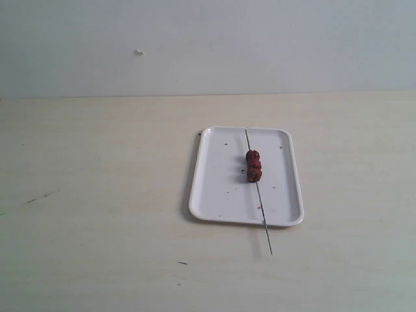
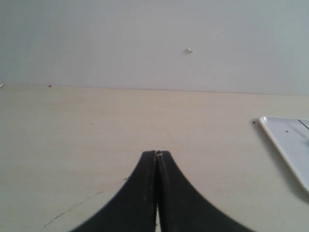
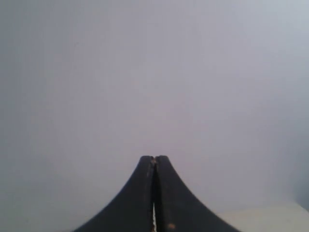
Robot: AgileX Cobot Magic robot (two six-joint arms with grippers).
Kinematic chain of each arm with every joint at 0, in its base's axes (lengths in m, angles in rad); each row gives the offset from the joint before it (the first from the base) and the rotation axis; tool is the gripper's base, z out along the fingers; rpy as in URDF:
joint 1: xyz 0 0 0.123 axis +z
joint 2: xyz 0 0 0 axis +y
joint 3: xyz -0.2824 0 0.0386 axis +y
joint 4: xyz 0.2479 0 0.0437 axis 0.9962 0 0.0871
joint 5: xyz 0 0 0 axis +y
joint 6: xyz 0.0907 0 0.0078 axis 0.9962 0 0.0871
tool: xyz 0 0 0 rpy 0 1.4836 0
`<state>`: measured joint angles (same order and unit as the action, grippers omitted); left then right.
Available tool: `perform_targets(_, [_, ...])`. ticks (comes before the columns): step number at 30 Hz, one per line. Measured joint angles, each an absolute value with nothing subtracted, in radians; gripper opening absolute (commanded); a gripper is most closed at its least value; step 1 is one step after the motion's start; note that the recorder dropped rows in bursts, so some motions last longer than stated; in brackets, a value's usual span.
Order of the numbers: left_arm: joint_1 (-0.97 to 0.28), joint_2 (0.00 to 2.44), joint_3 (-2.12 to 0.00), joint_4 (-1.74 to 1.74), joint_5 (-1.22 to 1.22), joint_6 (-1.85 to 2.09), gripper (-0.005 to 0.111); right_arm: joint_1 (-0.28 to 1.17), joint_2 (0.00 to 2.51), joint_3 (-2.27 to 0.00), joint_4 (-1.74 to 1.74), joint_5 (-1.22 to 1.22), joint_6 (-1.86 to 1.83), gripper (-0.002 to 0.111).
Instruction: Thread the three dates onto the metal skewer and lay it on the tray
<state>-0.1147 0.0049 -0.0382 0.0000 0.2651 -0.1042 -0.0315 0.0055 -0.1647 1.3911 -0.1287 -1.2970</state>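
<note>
Left gripper (image 2: 156, 153): jaws pressed together, over the table (image 1: 97, 195).
Right gripper (image 3: 154, 157): jaws pressed together, facing the wall.
Dates (image 1: 253, 165): three, touching, threaded mid-skewer.
Skewer (image 1: 262, 208): lying lengthwise on tray, near end overhanging rim.
Tray (image 1: 214, 188): flat on table, right of centre.

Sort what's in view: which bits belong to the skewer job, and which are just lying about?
Job:
- three dates, threaded on the skewer
- metal skewer, lying across the tray
- tray

Lying about:
- white speck on the wall
- dark scuff on the table
</note>
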Motion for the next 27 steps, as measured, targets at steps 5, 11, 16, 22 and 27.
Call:
perform_targets(5, [-0.115, 0.005, -0.038, 0.0, 0.265, -0.104, 0.0, -0.032, 0.005, -0.163, 0.51, 0.045, -0.515, 0.0])
perform_targets(11, [-0.115, 0.005, -0.038, 0.0, 0.265, -0.104, 0.0, -0.032, 0.005, -0.07, 0.112, 0.121, -0.137, 0.0])
perform_targets(16, [-0.115, 0.005, -0.038, 0.0, 0.265, -0.104, 0.0, -0.032, 0.005, -0.005, 0.074, 0.156, -0.112, 0.0])
perform_targets(22, [-0.115, 0.005, -0.038, 0.0, 0.265, -0.104, 0.0, -0.032, 0.005, -0.005, 0.068, 0.292, -0.108, 0.0])
perform_targets(27, [-0.115, 0.005, -0.038, 0.005, 0.265, -0.104, 0.0, -0.032, 0.005, -0.005, 0.068, 0.303, -0.108, 0.0])
